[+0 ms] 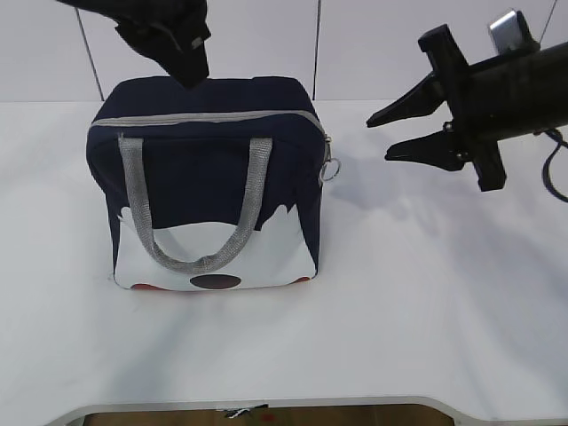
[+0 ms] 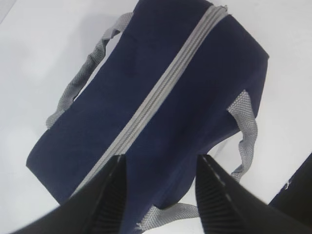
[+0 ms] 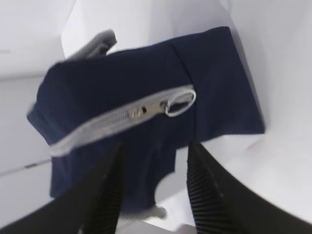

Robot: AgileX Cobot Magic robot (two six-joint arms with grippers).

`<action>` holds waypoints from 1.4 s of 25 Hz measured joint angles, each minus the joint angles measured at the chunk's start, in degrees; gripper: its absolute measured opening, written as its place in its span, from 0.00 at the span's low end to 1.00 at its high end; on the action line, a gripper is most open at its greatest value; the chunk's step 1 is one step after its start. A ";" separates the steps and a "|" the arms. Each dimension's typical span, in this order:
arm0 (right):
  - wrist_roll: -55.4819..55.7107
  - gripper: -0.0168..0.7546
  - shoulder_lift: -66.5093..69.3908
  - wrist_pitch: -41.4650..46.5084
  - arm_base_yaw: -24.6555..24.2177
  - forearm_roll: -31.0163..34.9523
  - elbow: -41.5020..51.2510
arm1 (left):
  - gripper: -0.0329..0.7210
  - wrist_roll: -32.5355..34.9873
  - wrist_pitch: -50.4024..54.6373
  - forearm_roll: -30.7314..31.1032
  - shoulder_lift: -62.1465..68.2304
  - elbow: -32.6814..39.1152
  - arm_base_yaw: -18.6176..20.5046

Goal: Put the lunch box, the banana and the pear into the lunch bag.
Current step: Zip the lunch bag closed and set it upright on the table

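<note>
The navy lunch bag with white lower panels and grey handles stands on the white table, left of centre, its grey zipper shut. The ring pull hangs at its right end. My left gripper hovers above the bag's back top edge, open and empty; its view looks down on the bag. My right gripper is open and empty, right of the bag in the air, pointing at the ring pull on the bag. Lunch box, banana and pear are out of view.
The white table stretches around the bag. Its front edge curves at the bottom. A white panelled wall stands behind.
</note>
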 joint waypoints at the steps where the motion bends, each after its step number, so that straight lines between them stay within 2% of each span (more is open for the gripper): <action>1: 0.00 0.48 1.17 -0.25 0.00 2.16 0.00 | 0.51 -0.14 0.00 0.01 0.00 0.00 0.00; 9: -0.12 0.48 8.08 0.16 0.00 15.52 0.00 | 0.51 -1.23 0.00 0.01 0.00 0.00 0.00; 12: -0.12 0.48 9.19 -0.05 0.00 18.34 0.00 | 0.51 -2.05 0.00 0.01 0.00 0.00 0.00; 25: 2.67 0.47 10.81 -0.10 0.28 19.47 0.00 | 0.49 -2.37 0.00 0.01 0.00 0.00 0.00; 35: 4.99 0.47 13.35 -1.16 3.54 23.37 -0.02 | 0.49 -2.37 0.00 -0.15 0.00 0.00 0.00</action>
